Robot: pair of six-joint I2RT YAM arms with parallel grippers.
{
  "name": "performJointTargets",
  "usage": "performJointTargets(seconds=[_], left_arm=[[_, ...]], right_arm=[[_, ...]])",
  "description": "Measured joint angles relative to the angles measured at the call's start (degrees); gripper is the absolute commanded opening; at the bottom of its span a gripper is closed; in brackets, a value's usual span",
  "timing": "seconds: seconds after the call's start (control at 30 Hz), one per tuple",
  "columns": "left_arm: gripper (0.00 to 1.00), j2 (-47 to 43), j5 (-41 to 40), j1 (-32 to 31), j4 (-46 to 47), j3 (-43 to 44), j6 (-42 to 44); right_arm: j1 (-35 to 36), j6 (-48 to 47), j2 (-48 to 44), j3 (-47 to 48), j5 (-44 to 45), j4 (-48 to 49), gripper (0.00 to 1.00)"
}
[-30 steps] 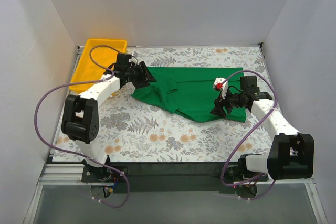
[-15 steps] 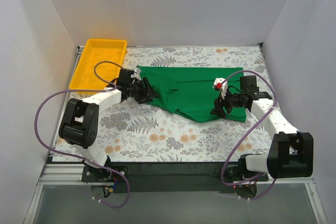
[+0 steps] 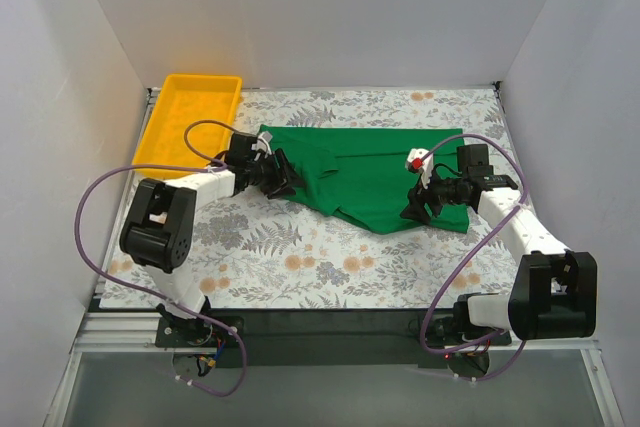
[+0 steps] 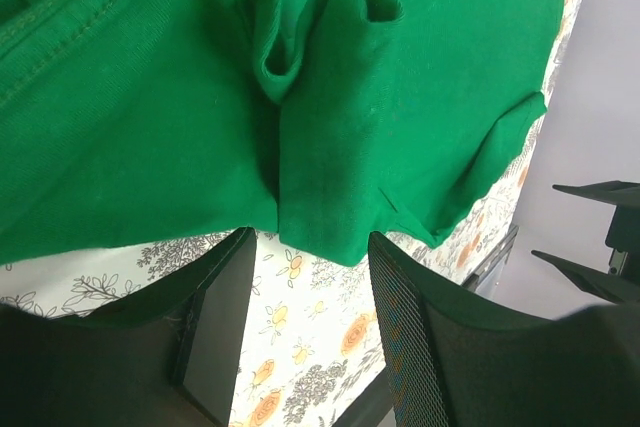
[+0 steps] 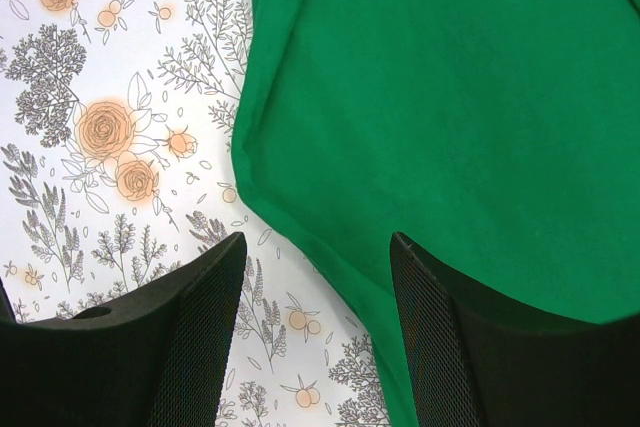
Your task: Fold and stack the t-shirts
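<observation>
The bright green t-shirt (image 3: 370, 172) lies spread and rumpled on the floral tablecloth, with a bunched fold near its left side. My left gripper (image 3: 284, 180) is low at the shirt's left edge. In the left wrist view it (image 4: 310, 243) is open, the folded shirt (image 4: 150, 97) edge just past its fingertips and only tablecloth between the jaws. My right gripper (image 3: 414, 207) hovers at the shirt's near right edge. In the right wrist view it (image 5: 318, 247) is open, and the shirt's (image 5: 450, 97) hem runs diagonally between its fingers (image 5: 205, 317).
A yellow plastic tray (image 3: 190, 117) stands at the back left corner, just behind the left arm. White walls close the table on three sides. Purple cables loop beside both arms. Floral cloth (image 3: 300, 257) lies bare in front of the shirt.
My left gripper has swung from near the tray toward the front, down to the shirt's left edge, and is still moving. The right arm has stayed still.
</observation>
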Motion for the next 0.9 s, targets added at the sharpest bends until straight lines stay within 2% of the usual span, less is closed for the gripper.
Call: performJointTargets(seconds=[0.13,0.23,0.37,0.5,0.7,0.9], left_arm=[[0.48,-1.9,-1.3,0.0,-0.6,-0.4,1.0],[0.55,-7.7,-4.1,0.0,-2.9,-2.0,3.2],[0.72,-17.9,-7.6,0.6,-6.1,-3.3,6.3],[0.85,-29.2,-10.6,2.5,-7.9,-6.4,9.1],[0.88,-40.3,-14.7,3.8,-12.1,-11.5,10.7],[0.88,-46.2,-15.1,3.9,-14.0,-15.2,11.6]], right_arm=[[0.1,-0.2,0.3,0.0,-0.8,0.0,0.66],[1.4,-0.3,1.0,0.0,-1.0,-0.1,0.66],[7.7,-0.1,2.6,0.5,0.3,-0.3,0.66],[16.9,-0.1,5.5,3.9,4.0,-1.3,0.66],[27.6,0.2,12.5,12.3,10.4,-1.6,0.66],[31.8,2.3,19.4,19.5,13.3,-1.8,0.66]])
